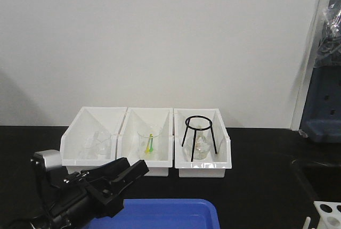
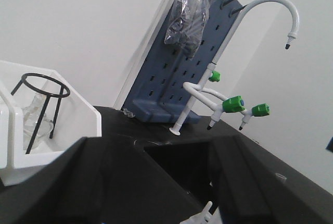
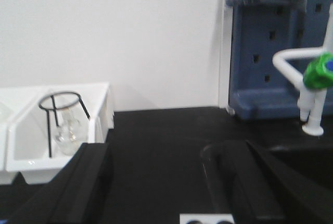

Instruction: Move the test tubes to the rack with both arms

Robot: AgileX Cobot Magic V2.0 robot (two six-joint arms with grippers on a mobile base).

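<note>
No test tubes show in any view. The white rack (image 1: 326, 209) sits at the bottom right corner of the black bench. A corner of the rack (image 3: 206, 218) with two holes lies low between the fingers in the right wrist view. A white peg of the rack (image 2: 201, 214) pokes up in the left wrist view. My left gripper (image 1: 133, 168), with a silver knob behind it, hovers at the lower left over the blue tray's edge. Its fingers stand apart, open and empty (image 2: 182, 182). My right gripper (image 3: 166, 182) is open and empty on the near side of the rack.
Three white slanted bins (image 1: 93, 113) line the back, holding beakers and flasks. A black ring stand (image 1: 199, 133) stands in the right bin. A blue tray (image 1: 165, 213) lies at the front. A sink (image 1: 317, 173), a white faucet (image 2: 218, 96) and a blue pegboard (image 2: 182, 78) are on the right.
</note>
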